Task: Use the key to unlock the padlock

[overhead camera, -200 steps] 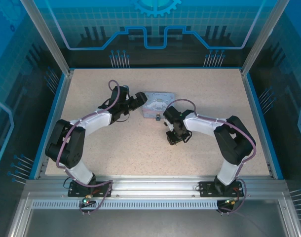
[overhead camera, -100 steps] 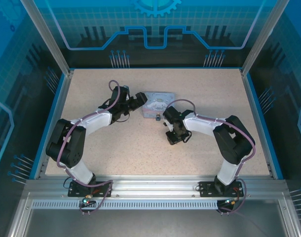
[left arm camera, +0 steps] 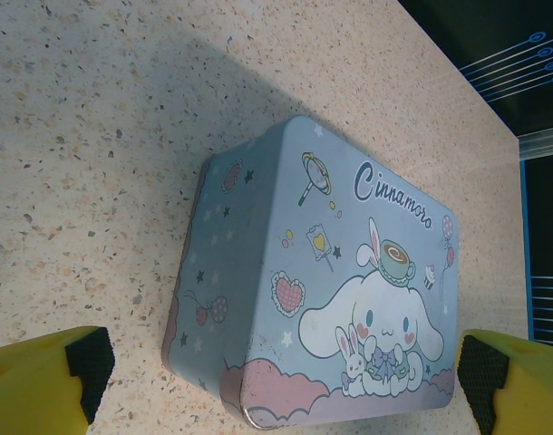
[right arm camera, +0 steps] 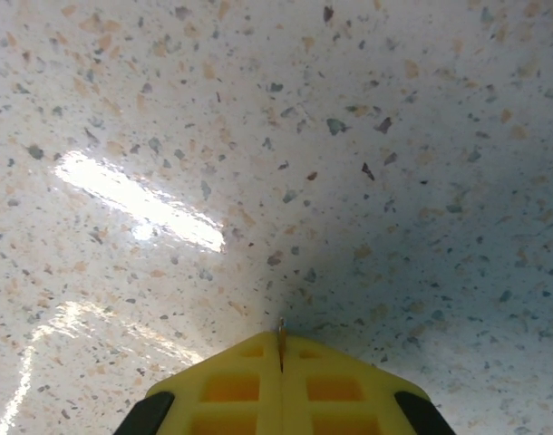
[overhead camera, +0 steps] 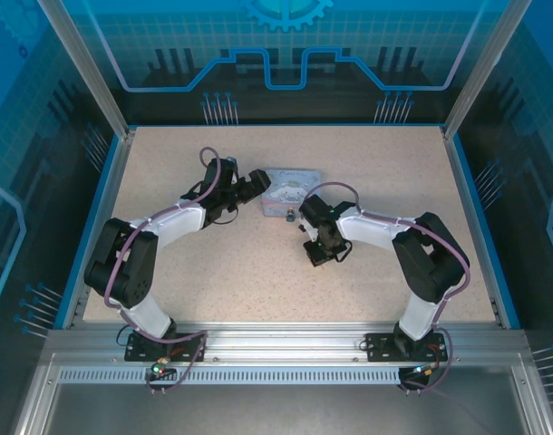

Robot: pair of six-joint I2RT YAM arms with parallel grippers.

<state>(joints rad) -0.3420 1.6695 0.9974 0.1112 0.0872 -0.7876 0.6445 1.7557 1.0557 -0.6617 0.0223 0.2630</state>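
Down against the speckled tabletop, my right gripper has its yellow fingers pressed together. A thin metal sliver, the key, pokes out from between their tips. From above, the right gripper stands a little in front of the pale blue cartoon tin. The tiny dark padlock lies at the tin's front edge. My left gripper is open wide, with its fingertips high over the table beside the tin, not touching it. In the top view the left gripper sits at the tin's left side.
The tin lies flat with its lid closed, at the table's centre back. Blue side rails and the back wall bound the table. Both arms reach inward from the near edge.
The right gripper's jaws have closed fully on the key, low over the table. The left arm and the tin have stayed put.
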